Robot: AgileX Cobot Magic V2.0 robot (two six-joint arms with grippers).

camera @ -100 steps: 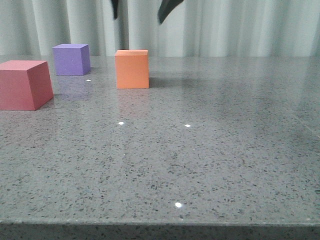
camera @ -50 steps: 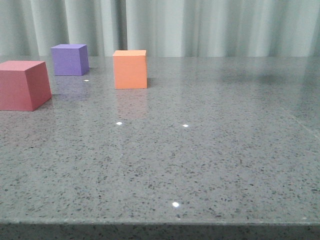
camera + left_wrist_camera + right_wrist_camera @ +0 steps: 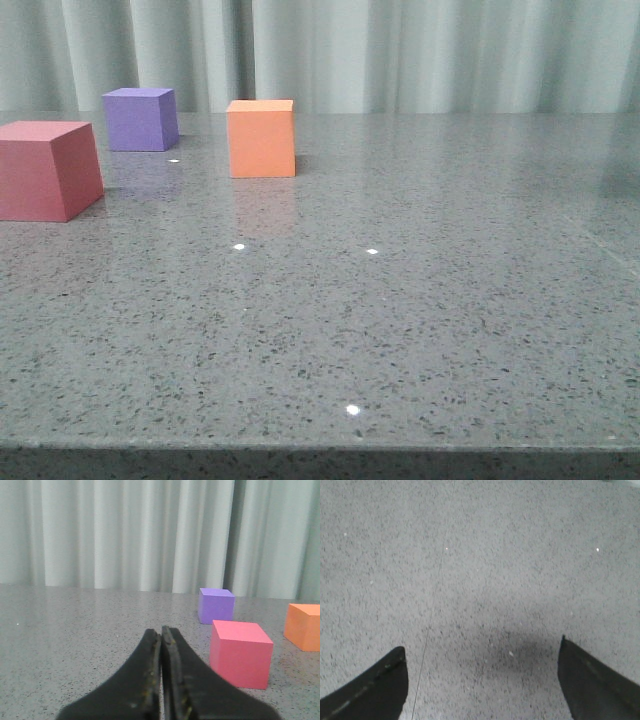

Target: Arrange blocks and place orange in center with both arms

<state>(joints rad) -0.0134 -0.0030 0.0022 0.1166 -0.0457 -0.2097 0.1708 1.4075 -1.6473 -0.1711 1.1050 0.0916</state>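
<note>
Orange cube point(image 3: 261, 138) stands toward the table's point(image 3: 420, 330) back, a little left of the middle, beyond the pink cube point(image 3: 240, 653); closed left gripper point(image 3: 161, 635) lies nearer, while the right gripper point(image 3: 480, 675) hangs open above bare tabletop.

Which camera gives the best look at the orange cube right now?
The front view: the orange cube shows whole, standing on the table to the right of the purple cube. The left wrist view catches it only at the frame edge, partly cut off. The right wrist view shows only bare tabletop, no cube.
</note>
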